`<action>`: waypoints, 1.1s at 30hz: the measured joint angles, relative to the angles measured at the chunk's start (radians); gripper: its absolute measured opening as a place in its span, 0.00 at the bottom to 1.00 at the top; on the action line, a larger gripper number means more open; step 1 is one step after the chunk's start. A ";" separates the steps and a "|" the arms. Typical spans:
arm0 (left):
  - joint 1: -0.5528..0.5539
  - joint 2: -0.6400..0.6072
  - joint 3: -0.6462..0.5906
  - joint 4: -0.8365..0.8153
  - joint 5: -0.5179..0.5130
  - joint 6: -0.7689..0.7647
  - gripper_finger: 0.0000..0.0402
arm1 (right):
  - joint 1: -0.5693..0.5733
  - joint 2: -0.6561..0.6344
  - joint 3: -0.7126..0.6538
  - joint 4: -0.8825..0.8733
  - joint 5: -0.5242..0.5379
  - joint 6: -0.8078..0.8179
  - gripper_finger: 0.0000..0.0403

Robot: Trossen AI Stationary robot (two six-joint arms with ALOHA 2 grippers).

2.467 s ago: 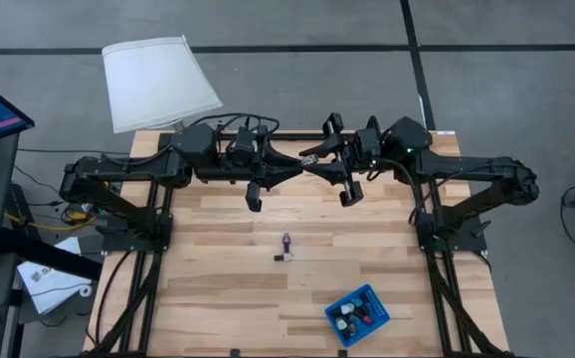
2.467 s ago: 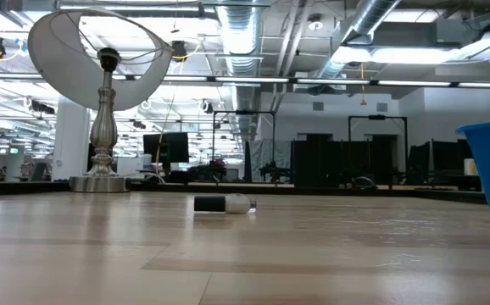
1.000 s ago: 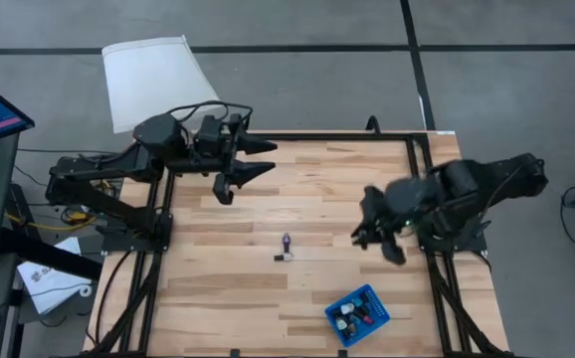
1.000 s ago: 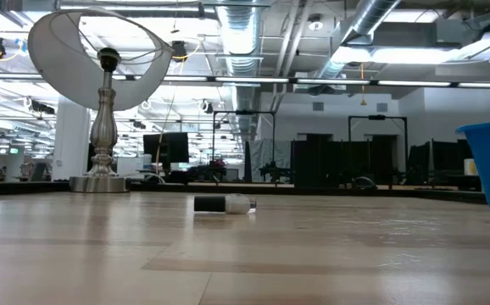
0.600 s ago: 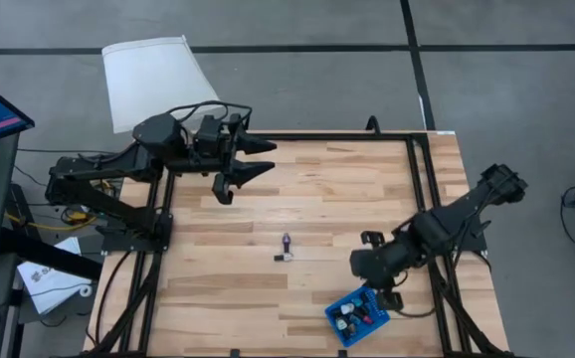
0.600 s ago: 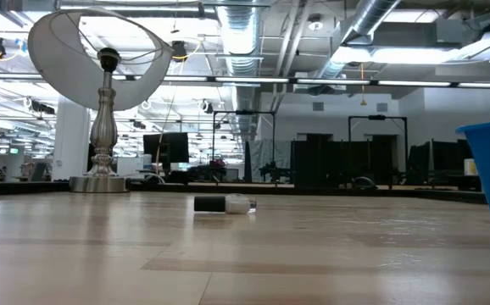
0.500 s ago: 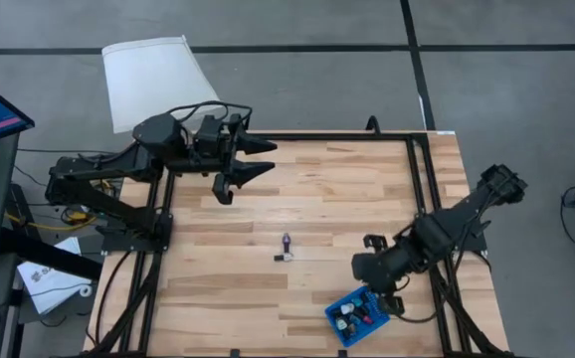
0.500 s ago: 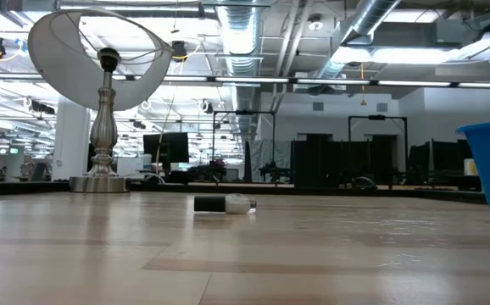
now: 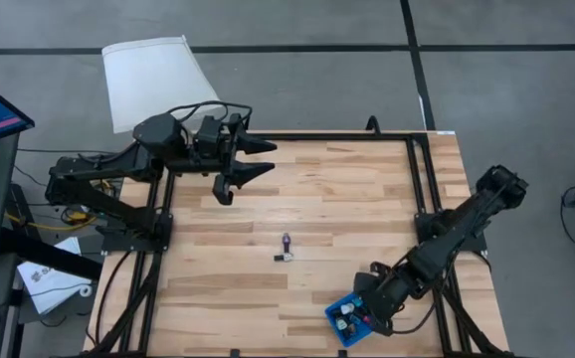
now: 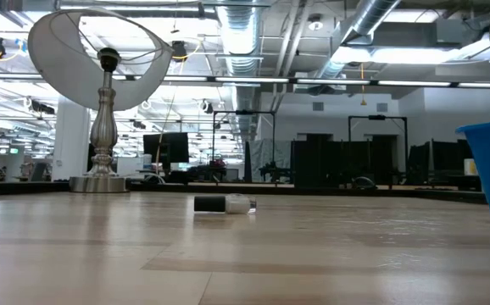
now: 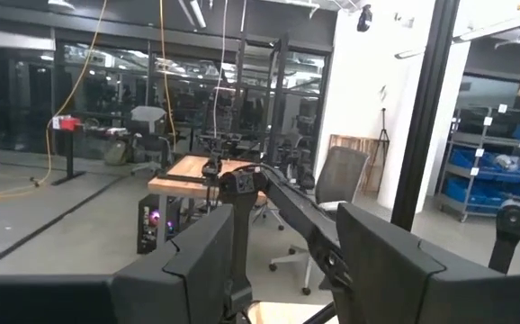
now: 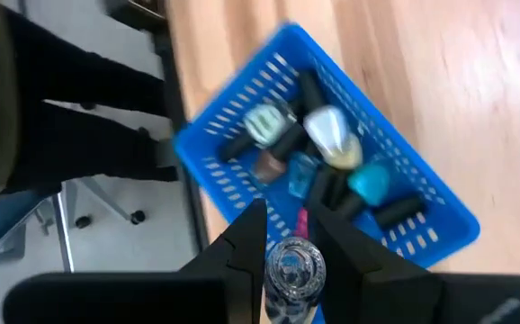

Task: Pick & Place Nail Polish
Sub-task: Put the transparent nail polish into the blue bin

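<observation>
Open-plan lab: exposed ceiling ducts, rows of workbenches.

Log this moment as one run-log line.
right end effector: shut on nail polish bottle, above blue basket | left end effector: open, idle, far-left | loose bottles: lying mid-table

On the table, two nail polish bottles lie at the centre. The tray sits at five o'clock from them, holding several bottles. The lamp stands off the table's eleven-o'clock corner.
</observation>
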 joint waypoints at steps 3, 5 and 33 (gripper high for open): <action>0.000 0.000 0.000 0.000 0.000 0.016 0.48 | 0.007 0.000 -0.068 0.057 -0.001 0.049 0.14; 0.000 0.000 0.000 0.000 0.000 0.017 0.48 | 0.008 0.000 -0.102 0.095 -0.003 0.077 0.14; 0.000 0.001 0.000 0.000 0.000 0.017 0.48 | 0.011 0.000 -0.165 0.157 0.002 0.098 0.17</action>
